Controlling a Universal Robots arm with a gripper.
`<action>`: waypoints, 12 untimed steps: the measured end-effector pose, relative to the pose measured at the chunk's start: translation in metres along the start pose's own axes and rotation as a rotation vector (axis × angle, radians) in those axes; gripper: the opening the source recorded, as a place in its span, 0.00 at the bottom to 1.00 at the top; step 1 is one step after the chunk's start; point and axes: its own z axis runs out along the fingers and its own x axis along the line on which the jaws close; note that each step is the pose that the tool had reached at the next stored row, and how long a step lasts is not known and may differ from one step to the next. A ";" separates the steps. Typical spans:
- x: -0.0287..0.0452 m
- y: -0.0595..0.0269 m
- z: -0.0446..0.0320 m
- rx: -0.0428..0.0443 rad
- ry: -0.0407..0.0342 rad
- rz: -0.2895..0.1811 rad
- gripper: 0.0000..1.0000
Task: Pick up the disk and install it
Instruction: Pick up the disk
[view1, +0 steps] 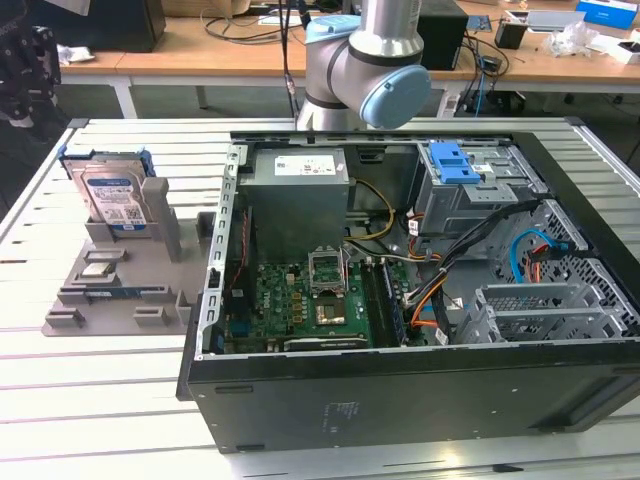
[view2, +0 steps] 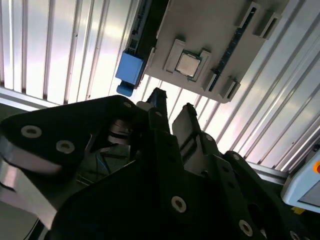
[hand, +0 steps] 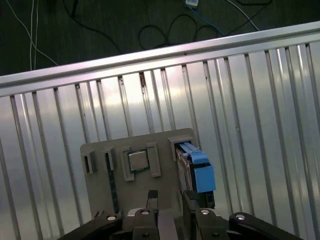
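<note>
Exterior view: the disk (view1: 112, 195) stands on edge in a grey holder (view1: 165, 220) on the slatted worktop (view1: 90, 400), toward the exterior view's left, beside the open computer case (view1: 400, 390). It looks stiff, fairly heavy and smooth-faced, so I'd take it across its flat faces near the blue rails, without knocks. In the second wrist view the claw (view2: 174, 100) hangs above the holder, its jaws a narrow gap apart and gripping nothing
</note>
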 end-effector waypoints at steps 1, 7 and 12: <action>0.0000 0.0000 0.0000 0.0000 0.0000 -0.001 0.36; -0.0006 -0.0001 0.0001 0.0001 0.0002 -0.003 0.54; -0.0147 0.0003 0.0026 -0.0002 0.0003 -0.005 0.54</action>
